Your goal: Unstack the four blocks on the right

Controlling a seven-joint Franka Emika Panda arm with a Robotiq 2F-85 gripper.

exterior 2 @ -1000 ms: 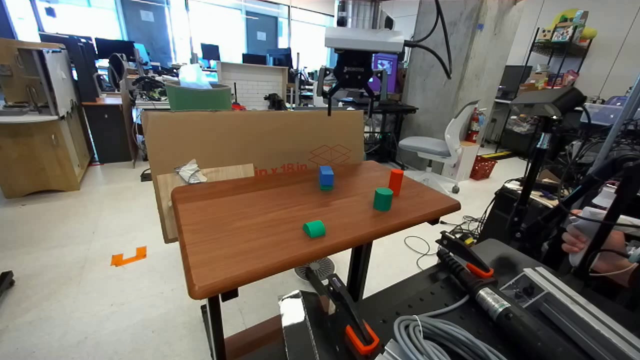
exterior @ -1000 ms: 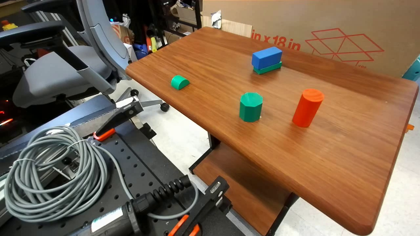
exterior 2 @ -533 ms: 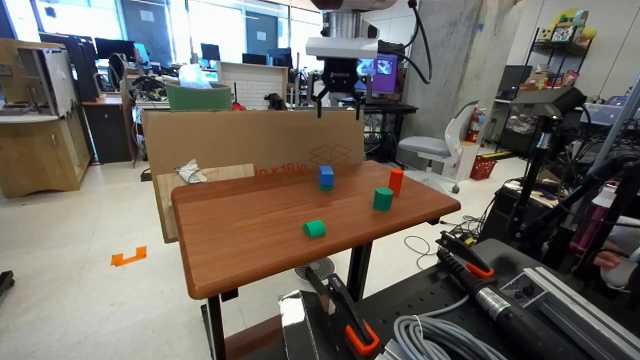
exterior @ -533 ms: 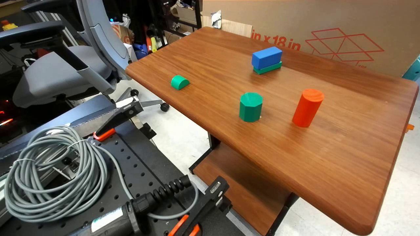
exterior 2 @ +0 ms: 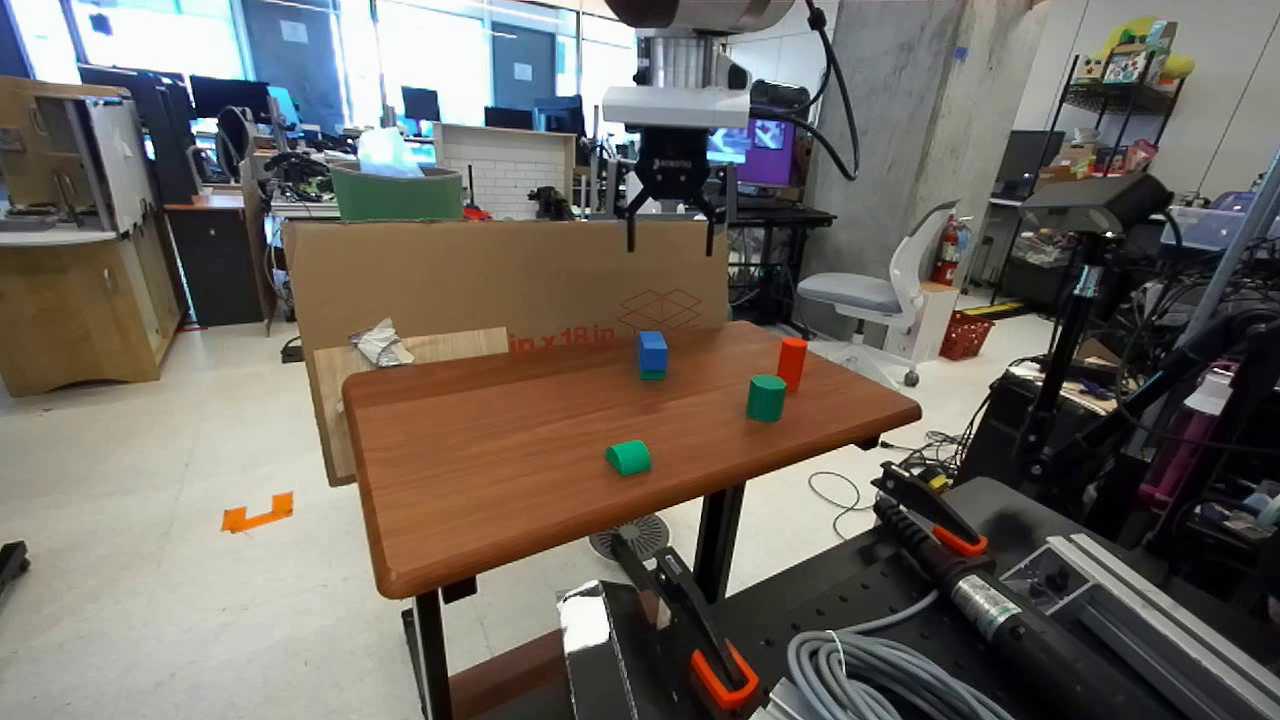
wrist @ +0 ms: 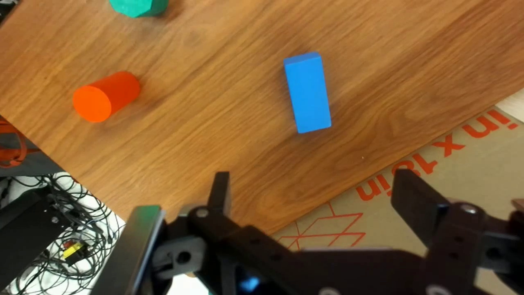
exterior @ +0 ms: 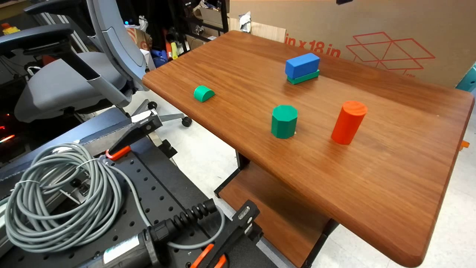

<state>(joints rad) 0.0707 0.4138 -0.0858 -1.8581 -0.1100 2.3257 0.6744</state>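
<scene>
In an exterior view a brown worktop (exterior 2: 500,440) crosses mid-frame, a pale chair (exterior 2: 855,292) at right. At centre a blue block (exterior 2: 653,353) sits on a thin green bar (exterior 2: 653,376); rightward, a short green cylinder (exterior 2: 766,400) and taller orange-red cylinder (exterior 2: 792,362). Upper left, a green bin (exterior 2: 400,197) holds something pale (exterior 2: 388,152); upper centre, empty fingers (exterior 2: 631,235) hang wide apart.

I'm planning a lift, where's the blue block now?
In both exterior views, the blue block lies on the flat green bar, near the edge of the table by the cardboard; in the wrist view, right of the orange cylinder.
</scene>
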